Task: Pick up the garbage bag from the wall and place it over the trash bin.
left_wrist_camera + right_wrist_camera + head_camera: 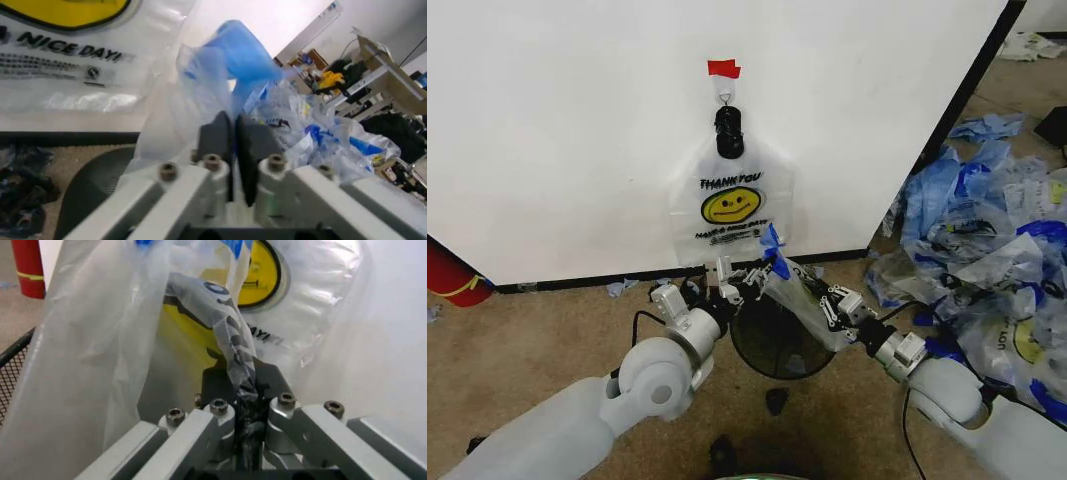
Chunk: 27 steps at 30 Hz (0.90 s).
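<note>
Where the two arms meet over the carpet: both grippers hold one garbage bag above the trash bin, close in front of the wall.
Near floor: tan carpet (547, 340) with a few small dark scraps (776, 401) near the robot.
Left gripper (727, 278): reaches in from the near left; its dark fingers (215, 136) are pressed flat together with a fold of thin plastic caught between them.
Right gripper (819, 300): reaches in from the near right; its fingers (272, 377) are clamped tight on a twisted rope of the bag's plastic.
Garbage bag (795, 292): translucent whitish film stretched between the two grippers, blue handle edge sticking up at its top, lying across the far right part of the bin's mouth.
Trash bin (772, 340): round, black, mesh-walled, standing on the carpet between the two grippers, its left part uncovered.
Second bag (732, 200): just behind, hanging flat against the wall from a black clip (729, 132), printed "THANK YOU" over a yellow smiley face.
Wall (577, 120): plain white with a black baseboard; a strip of red tape (723, 68) sits just above the clip.
Far left: a red cylinder (452, 272) with a yellow band at the foot of the wall.
Far right: a heap of loose bags (987, 250), whitish and blue, on the floor past the wall's edge.
</note>
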Tool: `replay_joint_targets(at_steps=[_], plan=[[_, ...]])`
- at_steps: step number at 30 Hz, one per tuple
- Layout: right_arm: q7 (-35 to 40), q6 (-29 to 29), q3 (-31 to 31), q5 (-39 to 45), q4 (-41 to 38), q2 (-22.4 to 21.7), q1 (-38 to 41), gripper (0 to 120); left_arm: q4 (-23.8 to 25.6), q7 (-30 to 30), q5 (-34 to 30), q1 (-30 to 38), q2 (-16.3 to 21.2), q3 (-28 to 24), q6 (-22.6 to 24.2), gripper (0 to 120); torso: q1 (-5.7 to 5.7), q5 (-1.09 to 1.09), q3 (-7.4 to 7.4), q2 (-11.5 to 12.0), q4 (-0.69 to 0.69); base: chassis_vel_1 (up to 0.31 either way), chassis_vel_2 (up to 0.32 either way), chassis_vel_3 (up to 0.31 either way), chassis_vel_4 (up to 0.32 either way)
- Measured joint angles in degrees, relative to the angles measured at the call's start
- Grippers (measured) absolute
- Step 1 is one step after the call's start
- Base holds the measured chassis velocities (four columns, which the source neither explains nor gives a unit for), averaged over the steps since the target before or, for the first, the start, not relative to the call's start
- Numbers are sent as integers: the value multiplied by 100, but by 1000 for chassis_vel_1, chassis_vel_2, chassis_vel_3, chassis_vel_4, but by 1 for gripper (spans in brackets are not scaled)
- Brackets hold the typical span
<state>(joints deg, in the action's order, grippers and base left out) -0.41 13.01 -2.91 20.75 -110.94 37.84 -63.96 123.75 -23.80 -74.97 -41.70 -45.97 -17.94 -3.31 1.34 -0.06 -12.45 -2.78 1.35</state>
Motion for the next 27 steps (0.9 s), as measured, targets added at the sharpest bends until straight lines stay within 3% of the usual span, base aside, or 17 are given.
replay_joint_targets(at_steps=[4, 15, 27], plan=[[41, 0, -5, 61, 1, 29, -15, 1, 20, -4, 19, -47, 25, 46, 3, 0, 0, 0, 0, 0, 0, 0, 0, 0, 0], [360, -96, -214, 1352, -120, 157, -195, 1, 127, -19, 154, -417, 135, 380, 22, 0, 0, 0, 0, 0, 0, 0, 0, 0, 0], [-37, 131, -745, 1823, -200, 10, -631, 1, 86, -43, 196, -447, 173, 464, 22, 0, 0, 0, 0, 0, 0, 0, 0, 0, 0]])
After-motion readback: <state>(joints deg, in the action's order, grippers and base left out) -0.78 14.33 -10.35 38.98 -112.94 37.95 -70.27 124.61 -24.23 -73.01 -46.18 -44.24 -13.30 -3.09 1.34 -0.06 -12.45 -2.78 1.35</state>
